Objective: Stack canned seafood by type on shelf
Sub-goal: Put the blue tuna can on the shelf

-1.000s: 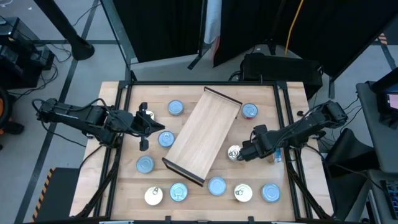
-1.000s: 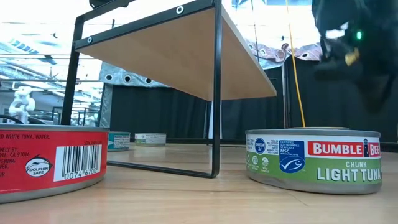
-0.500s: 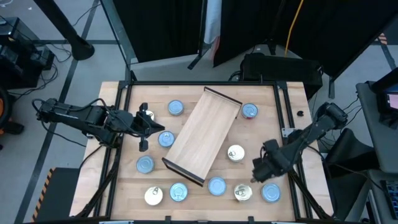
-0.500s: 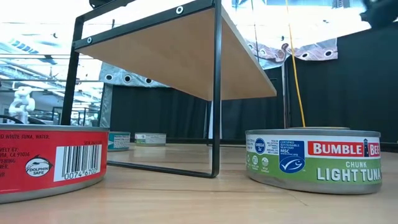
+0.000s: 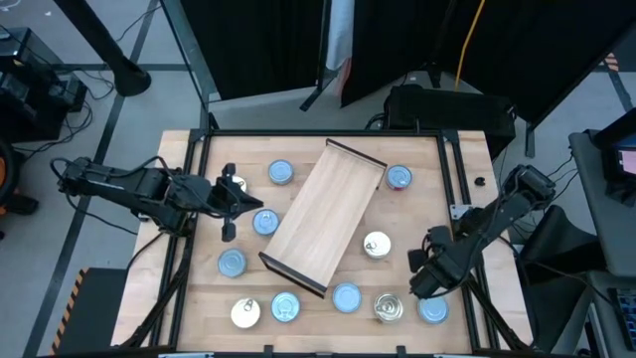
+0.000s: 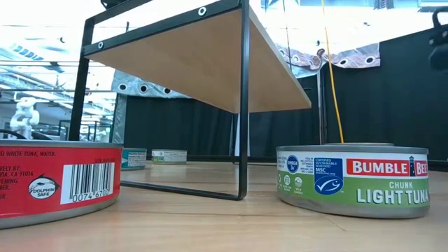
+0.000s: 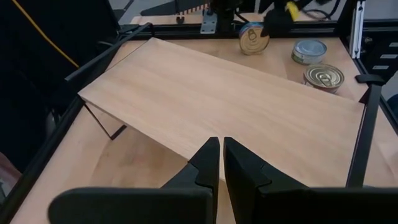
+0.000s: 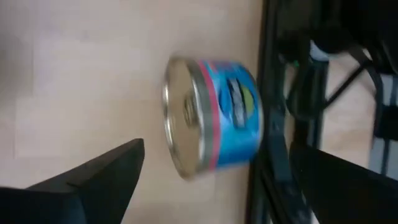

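Note:
The shelf (image 5: 323, 219) is a long light-wood board standing slantwise at the table's middle on thin black legs (image 6: 243, 105). Several canned seafood tins lie flat around it: blue-topped ones (image 5: 281, 172) (image 5: 232, 263) (image 5: 346, 297) and cream-topped ones (image 5: 377, 245) (image 5: 389, 308). My right gripper (image 5: 419, 285) hangs open over the near right corner, pointing steeply down. In its wrist view a blue-sided tin with a silvery top (image 8: 214, 115) lies beyond the spread fingers (image 8: 93, 180), untouched. My left gripper (image 5: 253, 204) (image 7: 217, 146) hovers shut at the shelf's left side, holding nothing.
The table's black frame rail (image 8: 267, 124) runs right beside the blue-sided tin. A red-labelled tin (image 6: 56, 182) and a green-labelled tuna tin (image 6: 353, 182) stand close to the low camera. Bare wood lies between the shelf and the near row of tins.
My right gripper has left the cream-topped tin beside the shelf's right side, swung toward the near right corner and opened wide. That tin stays flat on the table where it was.

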